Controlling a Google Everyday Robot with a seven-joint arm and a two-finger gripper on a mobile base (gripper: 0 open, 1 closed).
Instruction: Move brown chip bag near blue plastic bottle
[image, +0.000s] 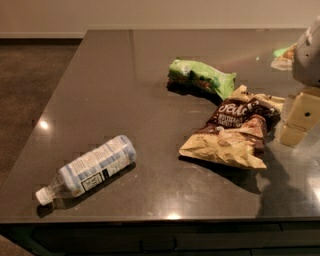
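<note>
1. You have a dark, glossy surface (110, 90) with small glints of light on it.
2. A green snack bag (201, 77) lies flat on it, right of centre.
3. Far right you see a pale packet (284, 56), only partly visible.
4. Brown floor (30, 70) lies left, with a pale wall (150, 12) behind.

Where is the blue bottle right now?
The blue plastic bottle lies on its side at the front left of the dark table, well left of the brown chip bag; the robot's hand is at the bag's right side.
</note>
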